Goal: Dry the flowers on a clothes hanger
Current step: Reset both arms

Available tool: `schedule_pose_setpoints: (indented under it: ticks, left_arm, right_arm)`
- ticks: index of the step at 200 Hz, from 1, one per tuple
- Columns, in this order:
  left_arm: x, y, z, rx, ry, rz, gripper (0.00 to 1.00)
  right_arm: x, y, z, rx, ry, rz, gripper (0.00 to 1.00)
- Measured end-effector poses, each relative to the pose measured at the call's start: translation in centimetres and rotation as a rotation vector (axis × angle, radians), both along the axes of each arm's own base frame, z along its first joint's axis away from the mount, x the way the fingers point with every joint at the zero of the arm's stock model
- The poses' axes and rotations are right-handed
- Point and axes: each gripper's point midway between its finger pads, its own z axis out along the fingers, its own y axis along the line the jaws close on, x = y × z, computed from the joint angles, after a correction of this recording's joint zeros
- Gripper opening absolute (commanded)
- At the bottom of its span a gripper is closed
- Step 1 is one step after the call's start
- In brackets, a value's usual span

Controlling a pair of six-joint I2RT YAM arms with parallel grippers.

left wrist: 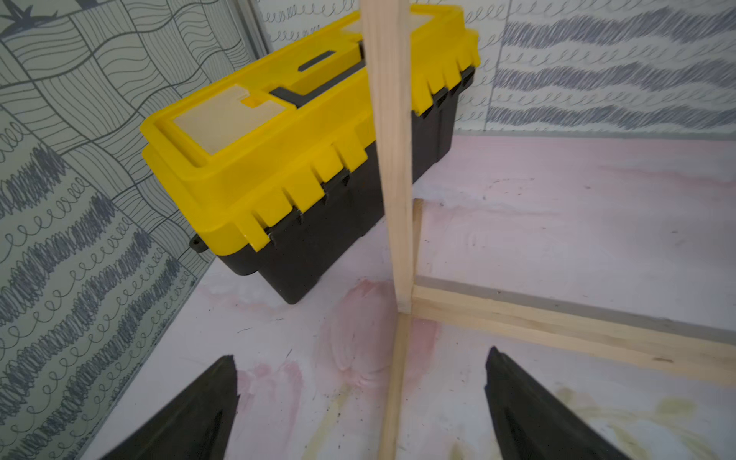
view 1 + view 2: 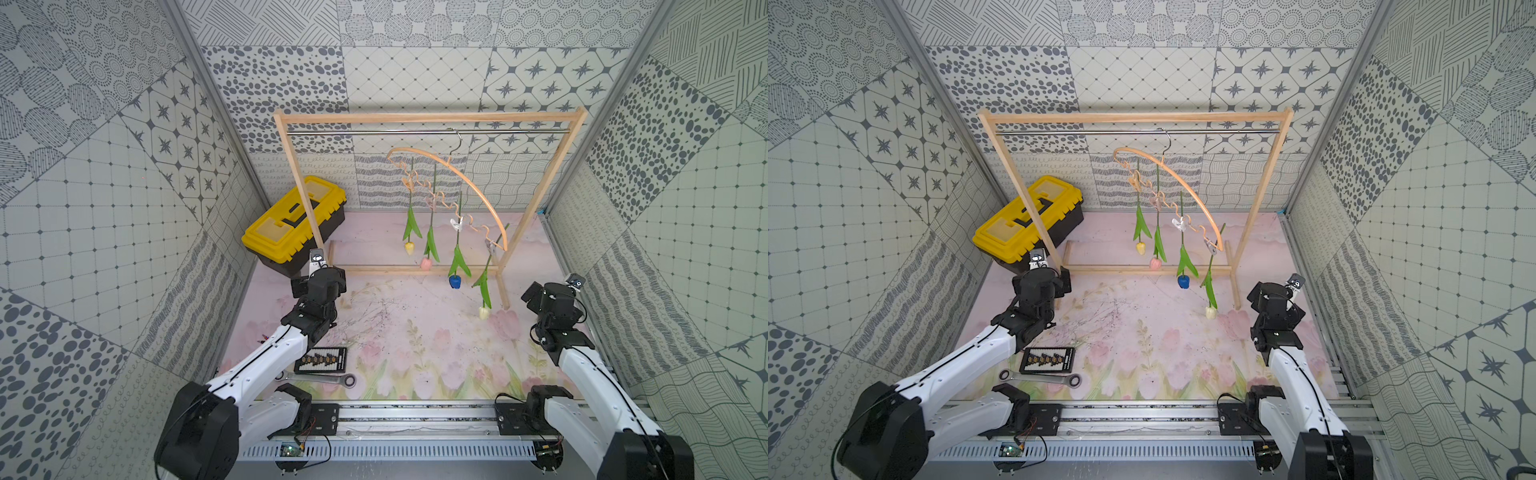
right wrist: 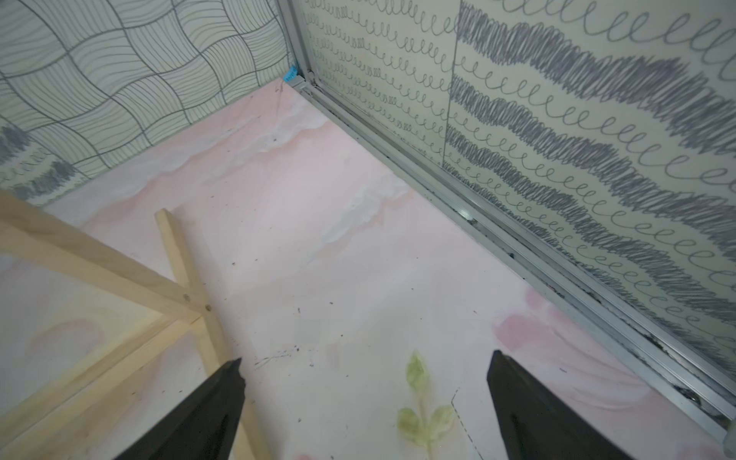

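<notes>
The left arm (image 2: 270,353) reaches from the bench's (image 2: 415,353) near left corner toward the far left, its wrist bent down just in front of the frame's (image 2: 428,117) left post and close to the toolbox (image 2: 291,216). In the left wrist view the left jaws stand wide apart and hold nothing; the frame's floor bar (image 1: 394,390) runs between them, with the post and the toolbox (image 1: 278,159) beyond. The right arm (image 2: 582,365) rises along the bench's right edge, its wrist folded down beside the frame's right post. In the right wrist view the right jaws are also spread wide and empty, over bare bench, pointing toward the far right corner, with the frame's foot (image 3: 99,259) off to one side. The flowers (image 2: 455,281) hang heads down, clipped along the wavy bar of the hanger (image 2: 457,170), which hooks on the frame's rod (image 2: 415,131) in both top views. All four are well apart from both pairs of jaws; the cream flower (image 2: 483,312) hangs lowest and nearest the right arm.
</notes>
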Motion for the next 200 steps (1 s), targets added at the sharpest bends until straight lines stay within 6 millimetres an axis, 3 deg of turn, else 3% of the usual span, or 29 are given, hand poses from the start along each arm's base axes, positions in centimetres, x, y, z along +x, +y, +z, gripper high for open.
schedule_pose_setpoints:
  ticks: [29,56,72,111,147,182,200]
  left_arm:
    - [0.2,1.6,-5.7,0.063,0.089,0.026,0.99]
    - [-0.5,2.4,-8.9,0.059,0.104,0.030,0.99]
    - [-0.4,2.7,-9.9,0.045,0.088,0.031,0.99]
    - [0.5,1.8,-10.7,-0.009,0.042,-0.062,0.99]
    - [1.5,1.5,-10.9,-0.051,0.010,-0.118,0.99]
    - [2.7,2.0,-9.9,-0.100,-0.038,-0.131,0.99]
    - [3.5,2.0,-9.2,-0.120,-0.055,-0.140,0.99]
  right_arm:
    - [0.1,-0.3,-4.2,-0.039,0.035,0.018,1.00]
    - [2.4,0.3,-3.9,-0.053,-0.024,0.104,1.00]
    - [4.3,0.8,-2.5,-0.049,-0.075,0.179,1.00]
    - [6.7,2.4,0.1,-0.026,-0.243,0.344,1.00]
    - [8.7,8.7,-5.3,-0.017,-0.097,0.596,1.00]
    - [11.3,9.6,-1.8,-0.078,-0.173,0.643,1.00]
    - [11.3,9.6,-1.9,-0.086,-0.165,0.647,1.00]
